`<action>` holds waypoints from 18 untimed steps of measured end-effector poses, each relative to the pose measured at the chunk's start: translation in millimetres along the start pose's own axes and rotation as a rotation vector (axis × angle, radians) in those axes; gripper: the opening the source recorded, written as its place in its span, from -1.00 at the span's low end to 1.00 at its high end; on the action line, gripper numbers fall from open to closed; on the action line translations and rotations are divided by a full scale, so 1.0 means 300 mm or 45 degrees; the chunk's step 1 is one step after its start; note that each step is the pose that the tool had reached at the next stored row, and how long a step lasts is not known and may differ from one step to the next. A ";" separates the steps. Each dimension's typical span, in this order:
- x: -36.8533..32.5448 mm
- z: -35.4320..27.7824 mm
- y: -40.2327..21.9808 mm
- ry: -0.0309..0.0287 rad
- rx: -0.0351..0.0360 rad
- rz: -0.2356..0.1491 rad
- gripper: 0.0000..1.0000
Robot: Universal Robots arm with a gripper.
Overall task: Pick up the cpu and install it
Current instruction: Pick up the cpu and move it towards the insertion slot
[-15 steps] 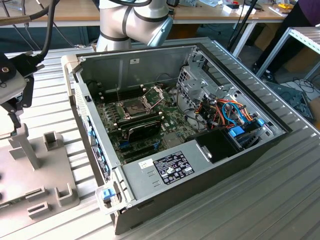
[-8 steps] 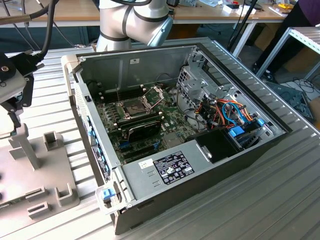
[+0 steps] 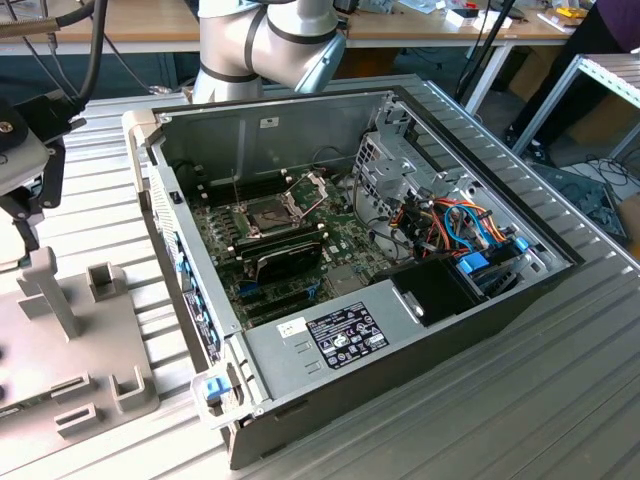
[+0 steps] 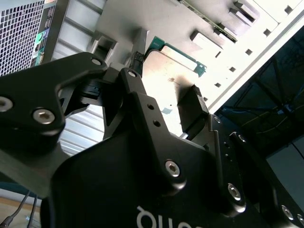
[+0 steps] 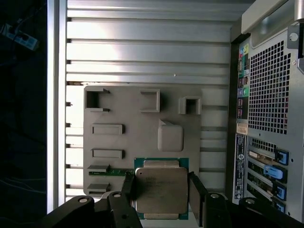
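Observation:
In the first wrist view the cpu (image 5: pixel 160 190), a flat square chip with a silvery-grey top and a green rim, is held above a grey fixture plate (image 5: pixel 123 142). My gripper (image 5: pixel 161 187) holds it by its sides. One black finger (image 5: pixel 128 185) stands at one side of the chip and the other finger (image 5: pixel 197 192) at the opposite side. The second wrist view shows the gripper (image 4: pixel 166 85) from behind, with the chip's green edge (image 4: pixel 178 53) past the fingertips. In the exterior view the gripper (image 3: pixel 25 200) is at the far left. The open dark socket (image 3: pixel 272 215) sits on the green motherboard (image 3: pixel 340 240).
The open computer case (image 3: pixel 400 330) lies on the slatted metal table (image 3: pixel 520 400), at the exterior view's right of the fixture plate (image 3: pixel 60 340). The plate carries raised blocks and slots. A drive cage and cables fill the case's far side. A person stands at the upper right corner.

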State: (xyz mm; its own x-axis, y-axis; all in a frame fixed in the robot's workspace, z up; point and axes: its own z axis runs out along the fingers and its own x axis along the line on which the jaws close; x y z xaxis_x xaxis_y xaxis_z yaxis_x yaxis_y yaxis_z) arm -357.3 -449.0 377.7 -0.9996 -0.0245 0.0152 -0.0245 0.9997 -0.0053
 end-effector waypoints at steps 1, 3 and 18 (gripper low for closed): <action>0.000 0.000 0.000 0.0002 0.0002 0.000 0.09; 0.000 -0.010 0.000 0.0002 0.0002 0.000 0.09; 0.001 -0.029 0.000 0.0002 0.0002 0.000 0.09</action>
State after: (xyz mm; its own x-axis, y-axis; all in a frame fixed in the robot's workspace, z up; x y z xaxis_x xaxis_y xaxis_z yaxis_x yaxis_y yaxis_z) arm -357.4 -449.0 386.3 -0.9996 -0.0244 0.0153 -0.0245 0.9997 -0.0054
